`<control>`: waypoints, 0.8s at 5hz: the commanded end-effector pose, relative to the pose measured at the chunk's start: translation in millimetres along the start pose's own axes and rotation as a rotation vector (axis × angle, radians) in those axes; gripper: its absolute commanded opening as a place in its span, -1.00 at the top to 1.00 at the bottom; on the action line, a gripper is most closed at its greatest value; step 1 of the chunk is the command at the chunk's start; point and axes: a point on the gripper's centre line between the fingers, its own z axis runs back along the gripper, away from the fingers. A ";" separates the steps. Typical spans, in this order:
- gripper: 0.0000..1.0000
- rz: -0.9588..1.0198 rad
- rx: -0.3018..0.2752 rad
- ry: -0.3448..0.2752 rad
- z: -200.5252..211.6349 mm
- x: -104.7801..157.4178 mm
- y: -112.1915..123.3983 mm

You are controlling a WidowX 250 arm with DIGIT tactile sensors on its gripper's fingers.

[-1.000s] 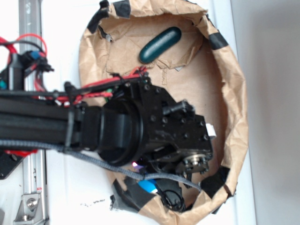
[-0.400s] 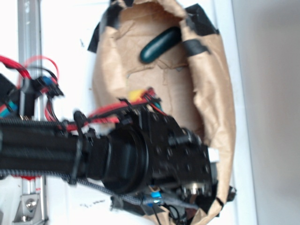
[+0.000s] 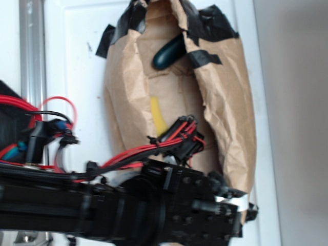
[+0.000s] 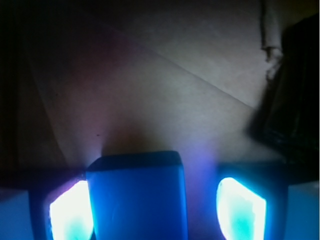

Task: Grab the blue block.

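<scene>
In the wrist view the blue block (image 4: 135, 197) fills the bottom centre, lying on brown paper (image 4: 160, 90). My gripper (image 4: 154, 205) stands open around it. The left finger (image 4: 70, 212) glows right against the block's left side. The right finger (image 4: 240, 210) stands off its right side with a clear gap. In the exterior view the black arm (image 3: 128, 210) covers the bottom of the paper bag (image 3: 225, 102), and both the block and the fingers are hidden under it.
A dark teal oblong (image 3: 168, 53) lies at the bag's far end, half under a folded paper wall. A yellow strip (image 3: 158, 119) shows mid-bag beside red cables (image 3: 174, 134). A metal rail (image 3: 32, 51) runs along the left. A dark shape (image 4: 295, 100) stands at the wrist view's right.
The arm has shifted toward the frame's bottom edge. The bag has crumpled narrower, its right wall folding inward. The yellow strip has come into sight and the blue block no longer shows in the exterior view.
</scene>
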 end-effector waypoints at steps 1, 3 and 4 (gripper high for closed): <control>1.00 0.188 -0.076 -0.122 46.6 0.1 87.3; 1.00 0.213 -0.061 -0.246 86.0 13.8 131.3; 1.00 0.242 -0.057 -0.297 103.9 9.0 144.0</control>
